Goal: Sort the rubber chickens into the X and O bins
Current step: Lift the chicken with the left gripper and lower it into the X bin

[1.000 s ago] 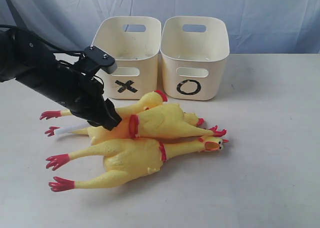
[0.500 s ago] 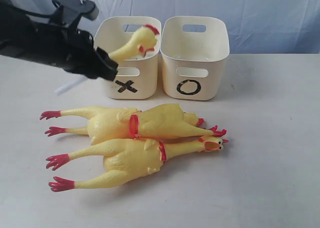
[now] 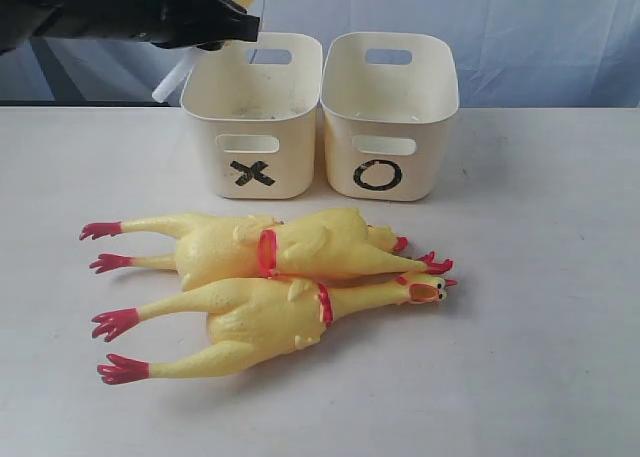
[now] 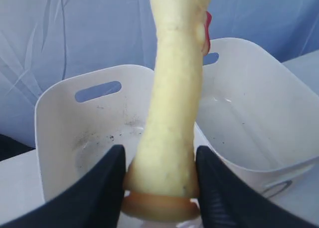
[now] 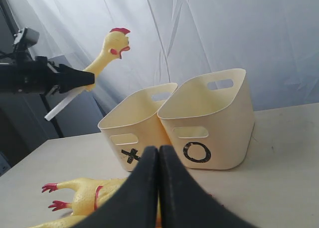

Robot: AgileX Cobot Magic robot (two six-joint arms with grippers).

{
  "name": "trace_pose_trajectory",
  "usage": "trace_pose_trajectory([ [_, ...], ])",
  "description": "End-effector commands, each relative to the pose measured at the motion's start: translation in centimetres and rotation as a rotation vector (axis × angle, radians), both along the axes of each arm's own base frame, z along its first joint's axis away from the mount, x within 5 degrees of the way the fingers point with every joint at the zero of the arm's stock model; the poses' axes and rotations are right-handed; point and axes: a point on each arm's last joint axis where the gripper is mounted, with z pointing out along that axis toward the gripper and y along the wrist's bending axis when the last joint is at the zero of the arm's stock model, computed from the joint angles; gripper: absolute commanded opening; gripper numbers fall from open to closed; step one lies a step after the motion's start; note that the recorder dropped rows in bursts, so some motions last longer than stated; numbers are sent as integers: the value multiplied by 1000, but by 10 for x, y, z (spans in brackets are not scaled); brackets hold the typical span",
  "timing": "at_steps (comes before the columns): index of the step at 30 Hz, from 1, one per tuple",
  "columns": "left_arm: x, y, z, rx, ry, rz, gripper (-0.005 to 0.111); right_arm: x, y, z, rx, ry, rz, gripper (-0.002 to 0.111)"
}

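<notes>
The left claw clamps the small rubber chicken by its neck, held high, seemingly over the X bin for dropping.

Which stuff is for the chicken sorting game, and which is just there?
For the job: small chicken in the left claw, two back long chickens, front long chicken, X bin, O bin.
Just there: table, blue cloth behind.
</notes>
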Motion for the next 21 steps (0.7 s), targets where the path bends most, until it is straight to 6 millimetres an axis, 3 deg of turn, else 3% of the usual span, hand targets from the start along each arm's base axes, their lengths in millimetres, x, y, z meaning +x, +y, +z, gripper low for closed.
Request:
trace_pose_trajectory([
  [1, 27, -9, -14, -27, -15, 51, 0, 0, 0, 1, -6, -1, 1, 0],
  [12, 77, -25, -51, 7, -36, 79, 0, 0, 0, 1, -8, 3, 5, 0],
  [21, 96, -24, -84, 46, -83, 153, 0, 0, 1, 1, -9, 5, 7, 0],
])
